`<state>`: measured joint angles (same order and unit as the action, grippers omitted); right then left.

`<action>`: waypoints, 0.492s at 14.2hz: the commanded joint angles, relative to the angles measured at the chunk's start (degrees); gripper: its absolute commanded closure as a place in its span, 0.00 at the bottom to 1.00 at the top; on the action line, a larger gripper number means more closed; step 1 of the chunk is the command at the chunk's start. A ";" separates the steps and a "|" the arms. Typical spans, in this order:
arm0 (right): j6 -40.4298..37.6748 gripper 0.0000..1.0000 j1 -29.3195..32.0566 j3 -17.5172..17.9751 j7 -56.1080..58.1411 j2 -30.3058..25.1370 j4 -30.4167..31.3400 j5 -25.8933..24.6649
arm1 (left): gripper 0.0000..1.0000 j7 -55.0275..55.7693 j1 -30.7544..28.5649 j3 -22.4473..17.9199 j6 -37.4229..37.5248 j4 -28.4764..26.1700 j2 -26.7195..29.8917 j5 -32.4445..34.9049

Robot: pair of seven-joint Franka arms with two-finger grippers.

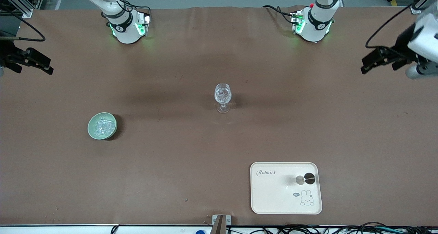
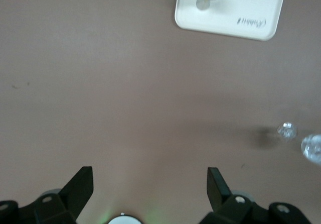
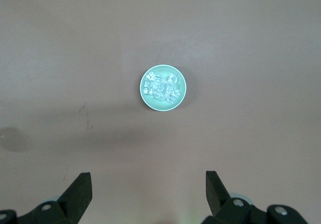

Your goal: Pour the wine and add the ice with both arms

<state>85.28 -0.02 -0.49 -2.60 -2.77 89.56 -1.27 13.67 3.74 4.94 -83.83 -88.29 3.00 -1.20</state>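
Cream plastic tray (image 1: 270,199) lies nearest the front camera, toward the left arm's end, carrying a small metal cup (image 1: 309,178). Farther off, the pale green bowl (image 1: 92,129) holds the ice (image 1: 103,125), toward the right arm's end; the clear stemmed wine glass (image 1: 222,96) stands mid-table. The right gripper (image 3: 148,189) hangs over bare table, fingers spread wide and empty, the bowl straight ahead of it. The left gripper (image 2: 150,184) is equally agape and empty, tray ahead.

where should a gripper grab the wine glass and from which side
Probably the thin stem just under the bowl of the wine glass, approached level from the side. It stands upright alone mid-table, so either side is free. The rounded bowl is wide and slippery, the stem narrow enough to pinch. Both the left gripper and the right gripper are open.
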 commanded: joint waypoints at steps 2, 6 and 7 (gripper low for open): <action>-0.29 0.00 0.90 0.76 0.40 -0.04 0.61 0.30 | 0.00 -3.82 1.01 -1.60 -2.92 -8.75 6.85 -0.56; -0.03 0.00 0.55 0.84 0.40 -0.04 0.53 0.30 | 0.00 -3.12 0.92 -1.60 -1.16 -5.59 5.18 -0.39; 0.14 0.00 0.03 0.76 0.40 -0.04 0.53 0.30 | 0.00 -3.21 0.92 -1.60 -0.37 -5.06 4.74 0.14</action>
<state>85.25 -0.02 -0.30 -2.60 -2.41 89.71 -1.24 11.19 4.67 3.50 -85.30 -94.97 8.63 -1.20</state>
